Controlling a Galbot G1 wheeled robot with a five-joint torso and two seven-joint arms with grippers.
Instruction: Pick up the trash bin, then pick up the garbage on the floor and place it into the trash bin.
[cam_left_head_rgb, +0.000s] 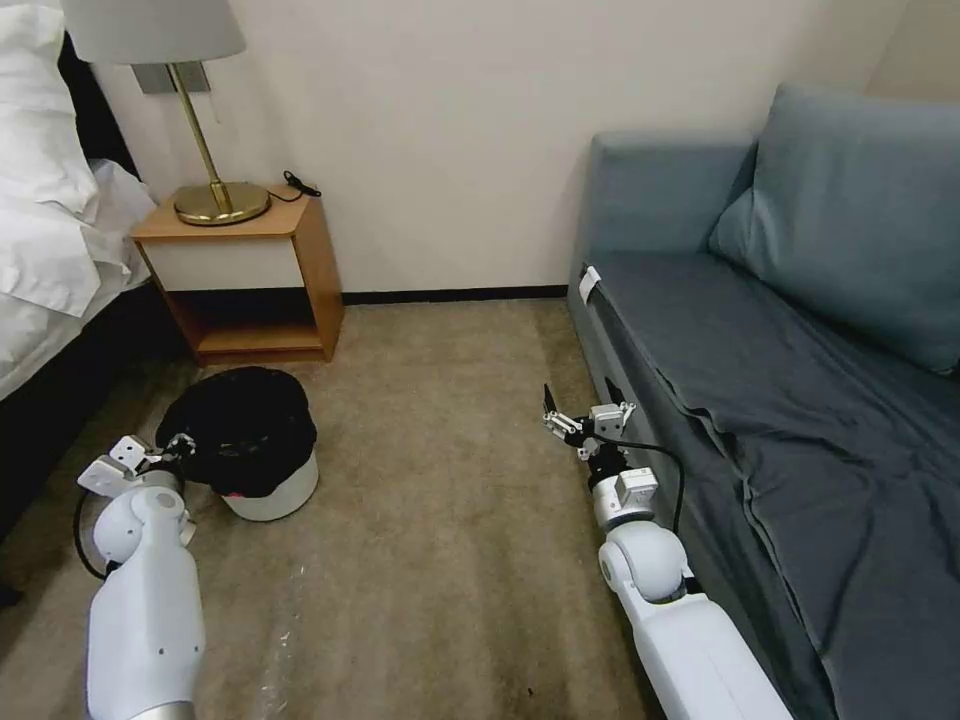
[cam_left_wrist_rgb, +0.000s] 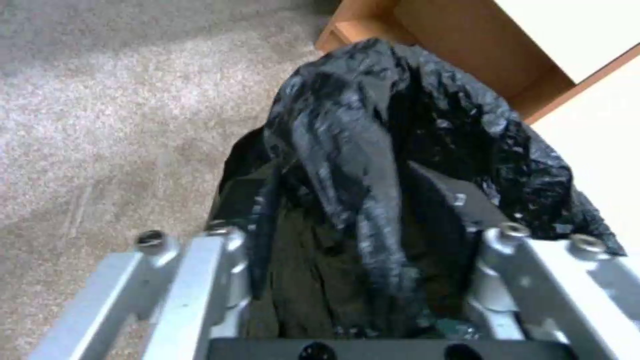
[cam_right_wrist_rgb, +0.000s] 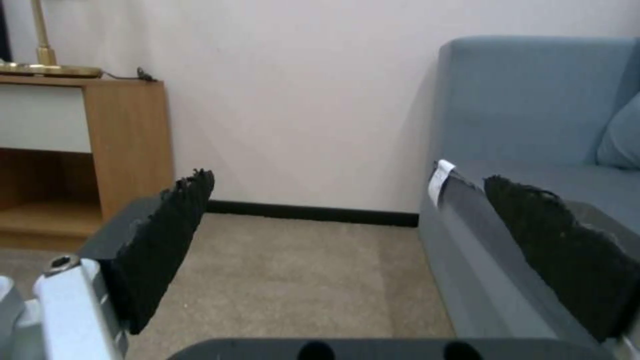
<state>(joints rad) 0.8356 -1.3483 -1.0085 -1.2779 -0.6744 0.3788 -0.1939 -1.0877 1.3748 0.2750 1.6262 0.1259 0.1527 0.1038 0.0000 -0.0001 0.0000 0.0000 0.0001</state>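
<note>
The trash bin (cam_left_head_rgb: 262, 482) stands on the beige carpet (cam_left_head_rgb: 430, 560) in front of the wooden nightstand (cam_left_head_rgb: 250, 275), tilted a little, its white wall showing below the glossy black bag liner (cam_left_head_rgb: 238, 420) that covers the rim and top. The left gripper (cam_left_head_rgb: 172, 449) is at the near-left edge of the bin, and in the left wrist view its 2 metal fingers (cam_left_wrist_rgb: 220, 270) sit either side of a bunched fold of the liner (cam_left_wrist_rgb: 360, 165), open around it, with the black plastic filling the space between them. Just beyond those fingers lies the corner of the nightstand (cam_left_wrist_rgb: 467, 55), and carpet (cam_left_wrist_rgb: 100, 125) lies to one side of them.

The right gripper (cam_left_head_rgb: 578, 412) hangs low over the carpet, well apart from the bin, just beside the front edge of the blue-grey sofa (cam_left_head_rgb: 780, 400). Its 2 black-padded fingers (cam_right_wrist_rgb: 167, 235) are spread wide and hold nothing; between them the right wrist view shows bare carpet (cam_right_wrist_rgb: 293, 280), the dark skirting and the pale wall (cam_right_wrist_rgb: 300, 100). The sofa arm with its small white tag (cam_right_wrist_rgb: 440, 177) is close to one finger, and the nightstand (cam_right_wrist_rgb: 127, 145) with the brass lamp base (cam_left_head_rgb: 222, 203) is beyond the other. A bed (cam_left_head_rgb: 50, 230) with white linen is past the nightstand.
</note>
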